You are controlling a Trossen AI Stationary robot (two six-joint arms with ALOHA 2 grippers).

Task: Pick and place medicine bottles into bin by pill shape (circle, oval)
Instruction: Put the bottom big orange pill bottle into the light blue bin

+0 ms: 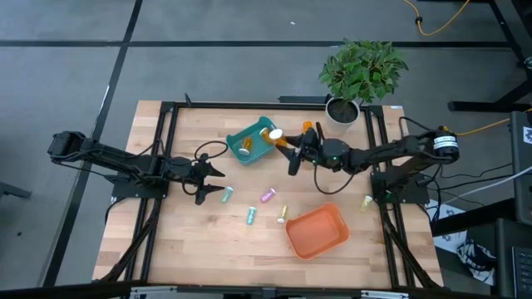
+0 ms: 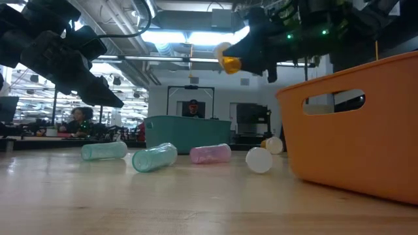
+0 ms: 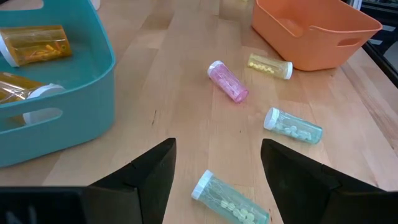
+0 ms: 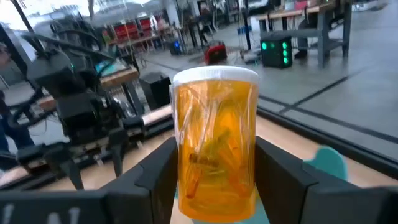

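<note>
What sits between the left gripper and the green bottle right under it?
Nothing visible. The left gripper hangs open above the bare wood, and the green bottle lies on its side between and just below its fingers. The pink bottle and the teal bin lie off to the sides.

Left end effector (image 1: 218,182) open low; right end effector (image 1: 293,150) apparently clamped, raised
</note>
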